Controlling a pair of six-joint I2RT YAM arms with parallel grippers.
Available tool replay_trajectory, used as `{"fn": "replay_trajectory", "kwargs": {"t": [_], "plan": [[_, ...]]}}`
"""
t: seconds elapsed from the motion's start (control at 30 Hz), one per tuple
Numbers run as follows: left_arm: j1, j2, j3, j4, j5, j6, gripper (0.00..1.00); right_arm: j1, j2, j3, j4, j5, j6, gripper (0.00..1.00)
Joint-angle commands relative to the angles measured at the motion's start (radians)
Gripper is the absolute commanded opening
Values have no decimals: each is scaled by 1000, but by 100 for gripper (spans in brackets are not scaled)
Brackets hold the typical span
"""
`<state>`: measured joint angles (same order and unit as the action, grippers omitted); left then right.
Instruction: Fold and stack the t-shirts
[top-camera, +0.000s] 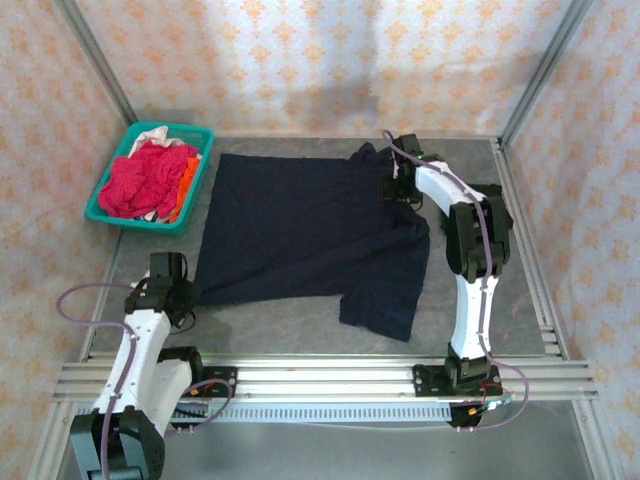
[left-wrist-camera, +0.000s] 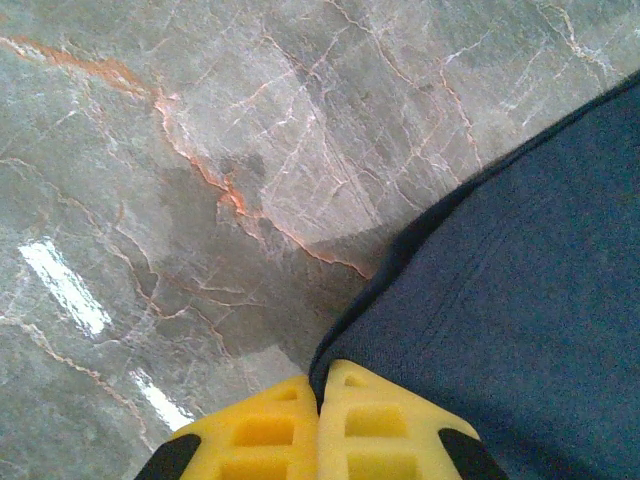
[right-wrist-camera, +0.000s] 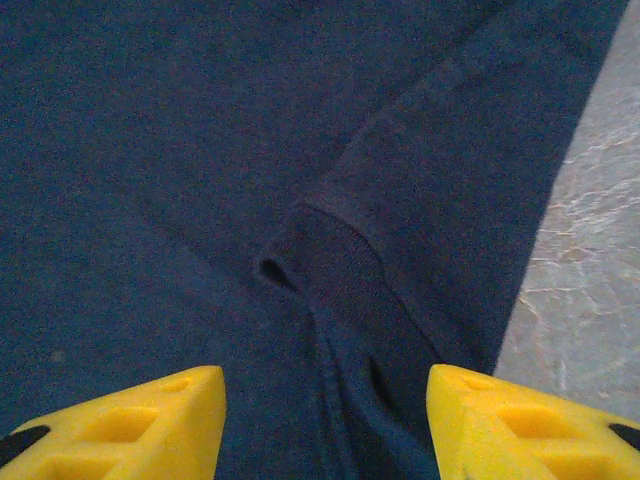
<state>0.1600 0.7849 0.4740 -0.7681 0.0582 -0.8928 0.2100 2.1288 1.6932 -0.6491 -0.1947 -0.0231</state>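
A large dark navy t-shirt lies spread flat across the middle of the table. At its near-left corner my left gripper is shut on the shirt's edge. In the left wrist view the yellow fingers press together with the navy hem pinched between them. My right gripper hovers over the far-right part of the shirt, by the sleeve. Its fingers stand apart, open, astride a raised wrinkle of navy cloth. Magenta-red, orange and white t-shirts lie crumpled in the basket.
A teal plastic basket sits at the far left of the grey marble tabletop. Metal frame posts and patterned walls close in the back and sides. An aluminium rail runs along the near edge.
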Motion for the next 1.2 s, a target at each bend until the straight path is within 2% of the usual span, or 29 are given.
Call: {"fn": "replay_trajectory", "kwargs": {"t": [0.0, 0.17, 0.4, 0.57, 0.67, 0.8, 0.97, 1.1, 1.17], "plan": [[7, -15, 6, -45, -57, -8, 0, -12, 45, 53, -31, 0, -9, 41], [6, -22, 3, -49, -58, -13, 0, -14, 10, 47, -25, 77, 0, 0], [7, -35, 5, -63, -72, -18, 0, -88, -99, -66, 62, 150, 80, 0], [6, -36, 8, -62, -69, -15, 0, -147, -78, -79, 36, 166, 117, 0], [6, -38, 12, -64, -72, -13, 0, -165, -57, -85, 27, 177, 150, 7], [7, -38, 10, -64, -67, -13, 0, -178, -28, -83, 26, 169, 180, 8], [7, -38, 12, -63, -63, -11, 0, -178, -53, -88, 43, 145, 189, 32], [7, -36, 18, -61, -63, -12, 0, -176, -153, -118, 64, 144, 192, 54], [6, -31, 16, -56, -60, -11, 0, -163, -202, -138, 97, 135, 176, 60]]}}
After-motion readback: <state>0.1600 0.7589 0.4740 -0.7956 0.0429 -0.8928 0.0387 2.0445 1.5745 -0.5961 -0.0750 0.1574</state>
